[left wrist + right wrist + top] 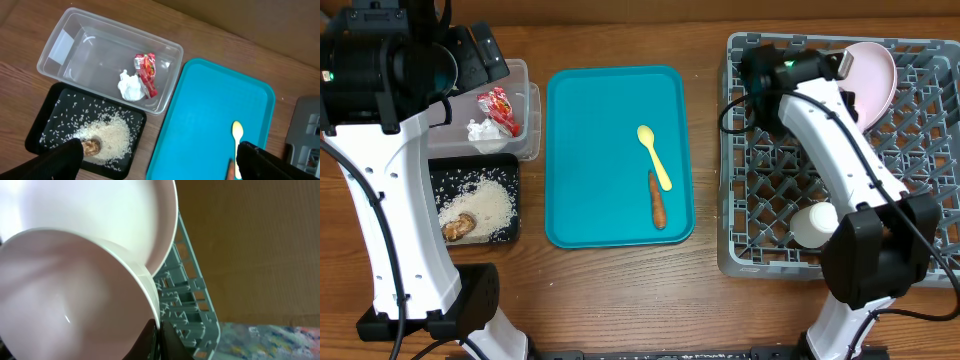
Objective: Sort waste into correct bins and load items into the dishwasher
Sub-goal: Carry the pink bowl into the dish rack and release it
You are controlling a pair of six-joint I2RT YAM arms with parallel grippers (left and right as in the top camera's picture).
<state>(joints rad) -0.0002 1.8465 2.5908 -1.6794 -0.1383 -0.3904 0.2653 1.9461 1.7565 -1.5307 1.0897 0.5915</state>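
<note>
- Right end effector [156, 336] is pinching the rim of the pink plate, jaws almost together, at the far side of the grey dish rack [770, 220].
- Left end effector [160, 147] is hovering spread wide above the bins, gripping nothing.
- Red wrapper [146, 70] and white napkin [131, 86] are lying in the clear tub [60, 45]; rice [112, 132] is sitting in the black tray [40, 132].
- Yellow spoon [655, 155] and carrot [657, 200] are resting side by side on the teal tray [600, 150].
</note>
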